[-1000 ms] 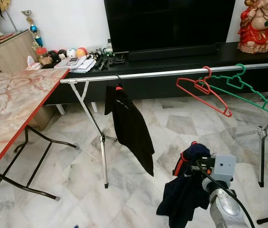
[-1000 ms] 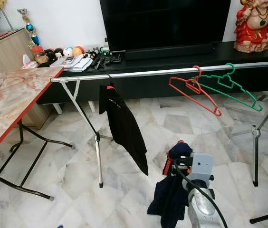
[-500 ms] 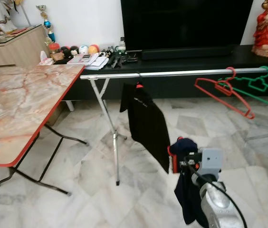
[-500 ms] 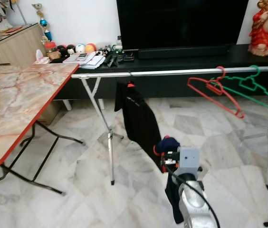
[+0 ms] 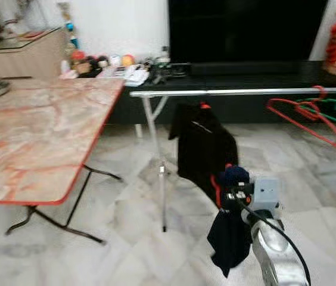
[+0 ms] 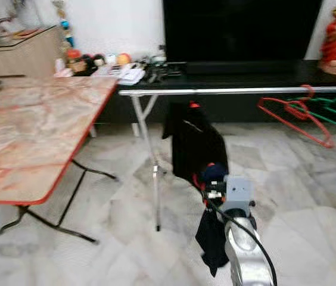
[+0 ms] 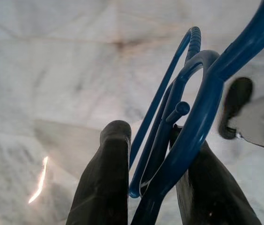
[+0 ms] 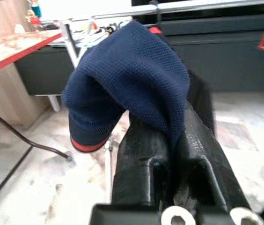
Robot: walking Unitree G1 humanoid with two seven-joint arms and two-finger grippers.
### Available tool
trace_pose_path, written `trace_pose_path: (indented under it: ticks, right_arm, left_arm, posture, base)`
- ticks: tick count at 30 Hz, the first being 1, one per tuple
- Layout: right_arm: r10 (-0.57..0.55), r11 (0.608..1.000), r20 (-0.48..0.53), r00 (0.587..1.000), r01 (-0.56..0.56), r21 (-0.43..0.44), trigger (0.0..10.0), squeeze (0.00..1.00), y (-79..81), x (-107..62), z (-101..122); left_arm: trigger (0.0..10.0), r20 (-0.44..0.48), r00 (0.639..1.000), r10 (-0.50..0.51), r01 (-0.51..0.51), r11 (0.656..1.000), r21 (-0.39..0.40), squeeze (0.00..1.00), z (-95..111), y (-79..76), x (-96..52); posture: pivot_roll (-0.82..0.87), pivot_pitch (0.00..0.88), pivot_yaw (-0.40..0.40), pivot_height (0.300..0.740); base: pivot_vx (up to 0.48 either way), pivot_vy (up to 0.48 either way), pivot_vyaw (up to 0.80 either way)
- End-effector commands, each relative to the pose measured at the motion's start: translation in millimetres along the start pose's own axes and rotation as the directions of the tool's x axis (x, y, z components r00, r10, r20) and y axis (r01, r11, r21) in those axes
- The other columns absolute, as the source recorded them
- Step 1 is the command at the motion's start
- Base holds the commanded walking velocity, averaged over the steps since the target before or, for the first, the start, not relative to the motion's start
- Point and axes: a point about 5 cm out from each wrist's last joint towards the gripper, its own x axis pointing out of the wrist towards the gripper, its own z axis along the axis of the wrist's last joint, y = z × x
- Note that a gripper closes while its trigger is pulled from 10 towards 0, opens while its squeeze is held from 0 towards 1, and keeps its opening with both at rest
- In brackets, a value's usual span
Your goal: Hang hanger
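left wrist view: left gripper [image 7: 153, 164] pinches blue hanger [image 7: 195, 119]; right wrist view: right gripper [image 8: 169, 140] clamps navy garment [image 8: 132, 75]; rail [image 5: 245, 92] ahead, crosswise.

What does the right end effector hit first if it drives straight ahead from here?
Probably the black garment hanging on the rail, which sits right beyond the right end effector and its navy garment. Depth is uncertain.
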Motion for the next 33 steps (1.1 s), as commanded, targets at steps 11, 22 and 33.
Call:
trace_pose_path:
  ticks: [11,22,33]
  right_arm:
    - [0.021,0.999,-0.002,1.0,-0.021,-0.041,10.0,0.0,5.0,5.1,0]
    - [0.037,0.998,0.012,0.999,-0.037,-0.052,10.0,0.0,9.4,8.7,3]
    - [0.112,0.993,0.067,0.991,-0.108,-0.056,10.0,0.0,24.4,6.4,8]
  left_arm:
    - [10.0,0.009,0.999,-0.039,0.039,0.999,-0.013,0.0,10,-34.6,1.9]
    - [10.0,0.037,0.998,-0.053,0.053,0.999,-0.009,0.0,27,-48.0,1.8]
    - [10.0,0.027,0.999,-0.037,0.037,0.999,-0.001,0.0,22,-34.3,2.1]
  posture:
    - [-0.01,0.0,0.04,0.74]
    - [0.0,0.0,0.042,0.74]
    - [0.0,0.0,0.039,0.74]
  base:
    - [0.0,0.475,0.0]
    - [0.0,0.472,0.0]
    - [0.0,0.472,0.0]
